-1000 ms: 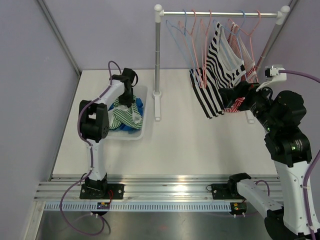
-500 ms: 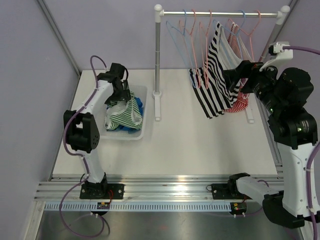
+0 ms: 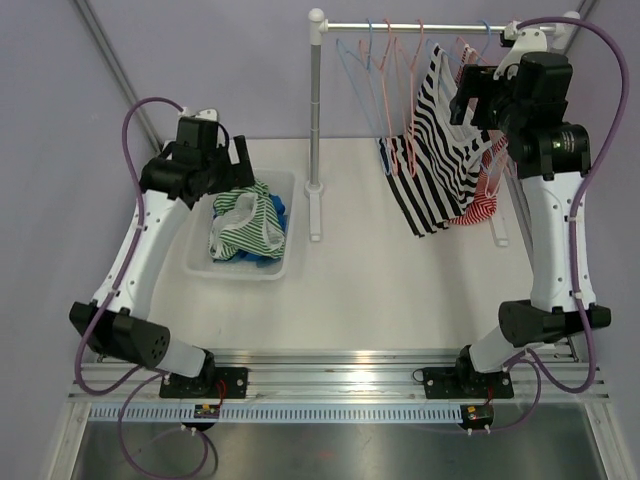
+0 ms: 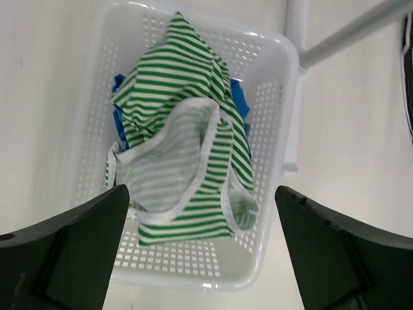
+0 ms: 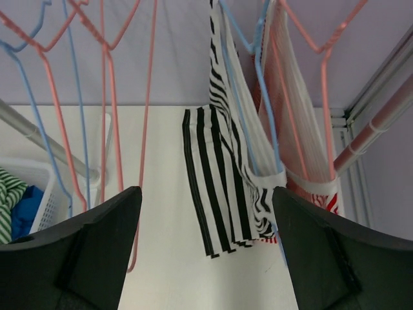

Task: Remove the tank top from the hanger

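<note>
A black-and-white striped tank top [image 3: 440, 150] hangs on a blue hanger [image 5: 261, 77] on the rack; in the right wrist view it [image 5: 222, 174] drapes just beyond my fingers. Behind it a red-and-white tank top [image 3: 480, 205] hangs on a pink hanger. My right gripper [image 3: 466, 100] is up near the rail, open, with nothing between its fingers [image 5: 206, 258]. A green-and-white striped tank top [image 4: 187, 148] lies loose in the white basket [image 4: 284, 129]. My left gripper [image 3: 235, 165] hovers above that basket, open and empty [image 4: 203, 258].
The rack's rail [image 3: 440, 27] stands on a white post [image 3: 316, 110] with its foot by the basket. Several bare pink and blue hangers [image 5: 103, 97] hang left of the striped tops. Blue cloth [image 3: 280, 212] lies under the green top. The rack's right leg [image 5: 371, 129] is close by.
My left gripper opened, let go of the green tank top and rose out of the basket. My right arm moved from beside the hanging tops to the hangers near the rail.
</note>
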Controlling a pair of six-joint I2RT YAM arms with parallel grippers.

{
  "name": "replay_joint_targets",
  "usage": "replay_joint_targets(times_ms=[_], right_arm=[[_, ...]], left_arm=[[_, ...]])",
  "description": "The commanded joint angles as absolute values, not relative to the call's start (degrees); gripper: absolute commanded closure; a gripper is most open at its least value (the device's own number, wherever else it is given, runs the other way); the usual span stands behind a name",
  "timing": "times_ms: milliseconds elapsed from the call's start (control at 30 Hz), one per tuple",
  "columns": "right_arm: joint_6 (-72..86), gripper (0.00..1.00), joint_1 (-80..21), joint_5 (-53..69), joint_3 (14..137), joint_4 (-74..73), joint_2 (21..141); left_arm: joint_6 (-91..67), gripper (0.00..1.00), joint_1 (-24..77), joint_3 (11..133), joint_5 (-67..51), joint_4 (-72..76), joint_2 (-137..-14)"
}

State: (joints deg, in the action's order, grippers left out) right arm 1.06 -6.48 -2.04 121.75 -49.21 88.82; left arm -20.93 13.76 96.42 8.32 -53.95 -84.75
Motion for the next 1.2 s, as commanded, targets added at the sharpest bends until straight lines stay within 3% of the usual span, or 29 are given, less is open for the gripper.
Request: replay_joint_targets(times_ms=[0,200,300,367,667,767,900,967,1000,1033,1167], right_arm=[[-4.0,0.12,-4.5,-0.4,131.6,-53.0,93.0],[-7.4,0.23,-2.1,0.9,136.2,-54.4,99.7],[-7.9,0.25,-0.7,2.7,136.0,-53.4,101.8],[-7.8,0.31,-0.4,5.4,135.7,-52.3,103.3],[-8.4,0.37,0.9,6.8,135.4,-49.5,107.7],[-8.1,0.60,1.1,8.6,135.9,-49.6,108.5],[-7.1,0.56,1.1,9.2,135.7,-48.2,108.6],[-7.1,0.61,1.1,9.1,136.0,-47.9,109.0],[-7.1,0.68,1.1,9.0,136.1,-47.8,109.2],[-6.7,0.83,1.1,9.1,136.9,-47.9,109.3],[-4.0,0.97,1.1,11.1,139.3,-48.9,109.1]], left_arm=[[-17.8,0.01,18.8,91.8,8.3,-54.7,-77.5],[-18.0,0.01,30.1,82.3,11.6,-54.4,-67.3],[-17.8,0.01,30.5,78.8,9.8,-52.6,-63.3],[-17.4,0.01,30.6,76.8,8.9,-52.2,-59.7],[-12.4,0.01,30.7,67.4,4.3,-44.9,-49.8],[-12.2,0.01,30.7,65.6,4.3,-43.7,-50.4],[-12.0,0.01,30.6,64.9,4.4,-44.2,-51.9],[-11.9,0.01,30.6,64.3,4.2,-44.0,-51.8],[-11.9,0.01,30.6,64.0,4.2,-43.9,-51.7],[-11.8,0.01,30.6,63.5,4.3,-43.7,-51.5],[-11.6,0.01,30.3,63.5,4.7,-43.3,-51.5]])
